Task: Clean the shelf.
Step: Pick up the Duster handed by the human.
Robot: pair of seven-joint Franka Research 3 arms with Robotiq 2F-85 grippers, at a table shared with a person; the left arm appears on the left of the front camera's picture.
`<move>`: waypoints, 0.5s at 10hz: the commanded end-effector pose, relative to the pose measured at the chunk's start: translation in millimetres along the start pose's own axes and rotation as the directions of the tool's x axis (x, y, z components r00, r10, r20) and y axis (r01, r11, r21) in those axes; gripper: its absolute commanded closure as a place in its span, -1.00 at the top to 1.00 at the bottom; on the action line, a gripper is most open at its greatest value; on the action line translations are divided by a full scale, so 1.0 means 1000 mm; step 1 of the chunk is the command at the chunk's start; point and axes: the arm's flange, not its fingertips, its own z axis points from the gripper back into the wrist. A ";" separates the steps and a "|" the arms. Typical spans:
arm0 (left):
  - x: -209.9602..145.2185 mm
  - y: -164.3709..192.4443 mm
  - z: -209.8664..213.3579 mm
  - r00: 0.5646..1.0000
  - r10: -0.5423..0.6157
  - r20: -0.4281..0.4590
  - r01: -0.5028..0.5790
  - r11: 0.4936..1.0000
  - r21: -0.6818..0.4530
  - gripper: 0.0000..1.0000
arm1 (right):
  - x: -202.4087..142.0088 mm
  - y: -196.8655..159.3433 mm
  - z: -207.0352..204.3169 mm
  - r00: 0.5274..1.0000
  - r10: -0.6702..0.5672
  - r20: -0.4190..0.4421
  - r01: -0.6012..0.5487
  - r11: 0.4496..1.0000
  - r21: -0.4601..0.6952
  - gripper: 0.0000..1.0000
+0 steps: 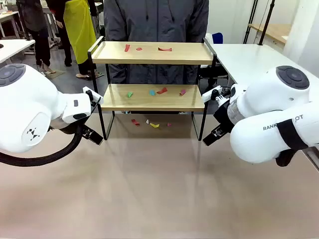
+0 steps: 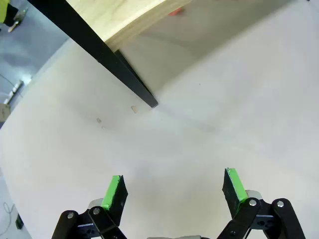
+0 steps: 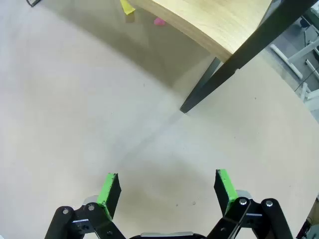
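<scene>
The shelf (image 1: 149, 56) stands at the far middle of the worktop (image 1: 159, 189), directly before a person (image 1: 157, 20). Coloured scraps (image 1: 165, 49) lie on its top board (image 1: 194, 52), its lower board (image 1: 119, 99) and the worktop beneath. They are possibly paper, but too small to confirm. The left claw (image 2: 174, 185) and right claw (image 3: 167, 184) are both released and empty. Each hangs low near a front leg (image 2: 107, 62), apparently staged to flank the shelf. Wrist views cut the shelf to one leg and a board corner. The person's hands are out of sight.
</scene>
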 end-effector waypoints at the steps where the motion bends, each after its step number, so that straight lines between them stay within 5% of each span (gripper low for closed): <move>1: 0.000 0.000 0.000 1.000 0.000 0.000 0.000 1.000 0.000 1.00 | 0.000 0.000 0.000 1.000 0.000 0.000 0.000 1.000 0.000 1.00; 5: 0.000 0.000 0.000 1.000 0.000 0.000 0.000 1.000 0.000 1.00 | 0.000 0.000 0.000 1.000 0.000 0.000 0.000 1.000 0.000 1.00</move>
